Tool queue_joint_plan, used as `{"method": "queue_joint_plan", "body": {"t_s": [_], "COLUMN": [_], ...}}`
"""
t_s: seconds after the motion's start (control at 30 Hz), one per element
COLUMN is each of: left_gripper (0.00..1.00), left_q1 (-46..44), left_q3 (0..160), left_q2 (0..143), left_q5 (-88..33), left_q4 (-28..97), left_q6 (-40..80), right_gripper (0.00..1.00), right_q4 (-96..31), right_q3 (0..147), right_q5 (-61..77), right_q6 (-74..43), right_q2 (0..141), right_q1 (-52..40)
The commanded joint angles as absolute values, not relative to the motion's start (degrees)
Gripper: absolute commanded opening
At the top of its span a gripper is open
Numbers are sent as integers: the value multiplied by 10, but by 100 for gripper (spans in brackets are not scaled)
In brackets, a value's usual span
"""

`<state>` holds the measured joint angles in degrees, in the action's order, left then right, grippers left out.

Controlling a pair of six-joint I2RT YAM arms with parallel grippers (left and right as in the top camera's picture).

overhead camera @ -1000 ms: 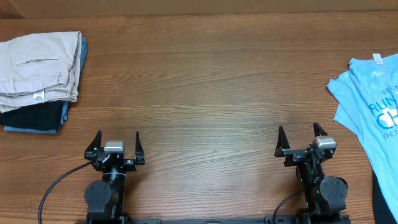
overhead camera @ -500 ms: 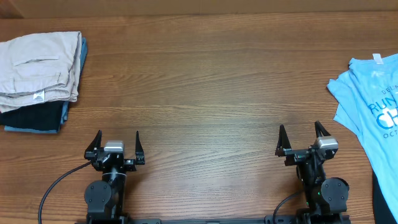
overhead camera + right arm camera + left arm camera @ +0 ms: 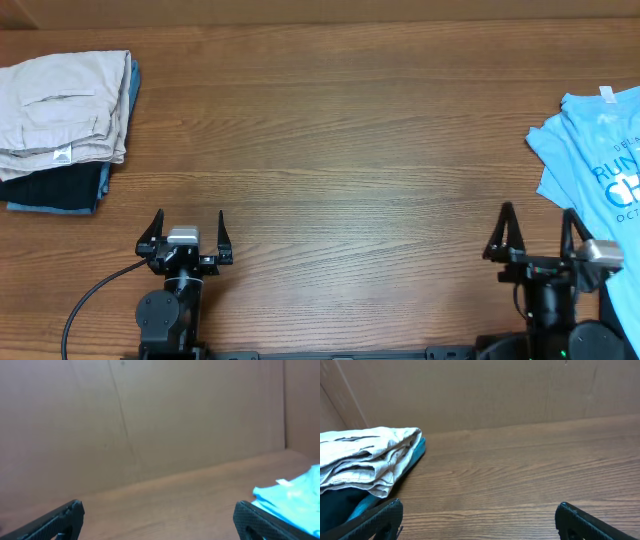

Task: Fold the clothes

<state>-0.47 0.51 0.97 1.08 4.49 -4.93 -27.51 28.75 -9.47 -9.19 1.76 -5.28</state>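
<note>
Right gripper (image 3: 536, 214): jaws wide apart, nothing between them. It has swung sideways toward the light blue T-shirt (image 3: 598, 165) in the last half second; a second ago it sat well short of the shirt. Its outer finger is now just beside the shirt's near edge in the overhead view. Can't tell if it's touching cloth; it looks just clear. In the right wrist view the shirt shows only as a blue corner at the far right, so the gripper isn't lined up on it yet.

Left gripper (image 3: 190, 215): jaws apart, empty, same spot as before, well apart from the T-shirt.

The T-shirt lies crumpled and unfolded, partly off the overhead picture, with blue lettering facing up.

On the opposite side from the T-shirt sits a stack with a beige folded garment (image 3: 60, 100) on top and a dark garment (image 3: 55, 185) under it. Nothing is near that stack and it's not the target. Bare wood table (image 3: 330, 130) lies between the stack and the T-shirt.

Read: the reach has just started and no fold has been made. The right arm looks headed for an edge of the T-shirt, probably to drag it toward the bare wood and spread it flat. Risk: pinching bunched layers rather than a single edge.
</note>
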Motion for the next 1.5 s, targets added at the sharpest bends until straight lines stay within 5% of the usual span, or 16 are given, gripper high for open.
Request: {"method": "queue_joint_plan", "body": {"t_s": [0.0, 0.27, 0.57, 0.83, 0.87, 1.03, 1.47], "left_gripper": [100, 100, 100, 100, 100, 100, 100], "left_q1": [-8, -8, -8, -8, -8, -8, -8], "left_q3": [3, 3, 3, 3, 3, 3, 3], "left_q2": [3, 3, 3, 3, 3, 3, 3], "left_q5": [4, 4, 4, 4, 4, 4, 4], "left_q4": [43, 43, 43, 43, 43, 43, 43], "left_q6": [-62, -62, -62, -62, -62, -62, -62], "right_gripper": [100, 100, 100, 100, 87, 69, 59], "right_q4": [-289, -362, -643, -659, -665, -662, -615], "right_q3": [368, 646, 1077, 1093, 1085, 1067, 1041], "right_q5": [-111, -144, -179, -45, -44, -44, -131], "right_q6": [-107, -96, -56, -61, -92, -168, -290], "right_q2": [62, 326, 841, 1063, 1084, 1176, 1243], "right_q1": [-55, -54, 16, 149, 156, 158, 158]}}
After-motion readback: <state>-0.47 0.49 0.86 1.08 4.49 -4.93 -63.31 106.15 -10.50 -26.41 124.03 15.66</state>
